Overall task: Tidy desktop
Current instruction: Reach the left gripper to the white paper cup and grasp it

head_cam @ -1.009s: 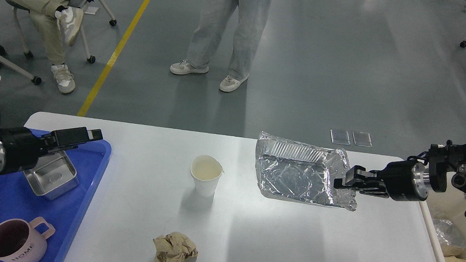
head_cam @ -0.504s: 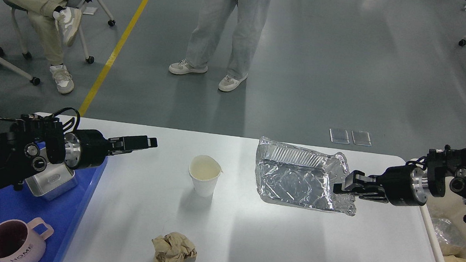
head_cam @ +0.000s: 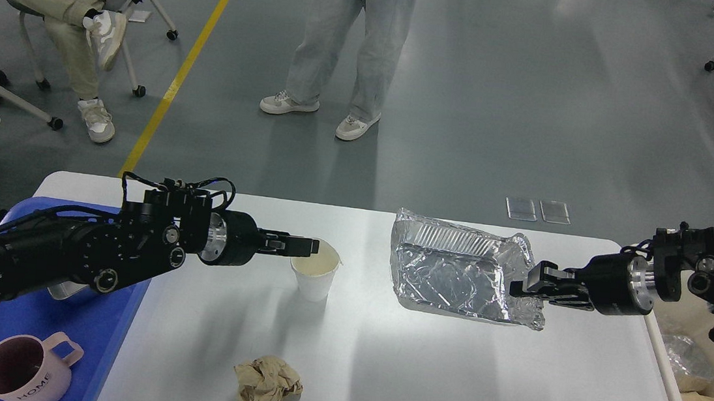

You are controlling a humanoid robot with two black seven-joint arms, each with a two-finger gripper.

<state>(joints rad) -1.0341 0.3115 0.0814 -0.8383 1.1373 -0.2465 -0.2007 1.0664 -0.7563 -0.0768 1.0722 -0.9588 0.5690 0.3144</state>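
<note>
Movement: left gripper (head_cam: pixel 308 246) has swept from above the blue tray (head_cam: pixel 117 308) at the table's left edge to the rim of the white paper cup (head_cam: pixel 314 275); right arm and foil tray have barely shifted.
Left jaws: seen side-on just above the cup's rim, so I cannot tell how far apart they stand, but not gripping the cup.
Right jaws: right gripper (head_cam: pixel 529 288) is clamped on the right edge of the crumpled foil tray (head_cam: pixel 454 275), held tilted near the far right corner.
Desktop: the desktop (head_cam: pixel 379 373) fills the lower view; a crumpled paper ball (head_cam: pixel 267 388) lies near its front edge.
Step in hand: likely clearing rubbish, cup next.
Next move: calls for a gentle pinch on the thin cup wall, without tipping it.
</note>
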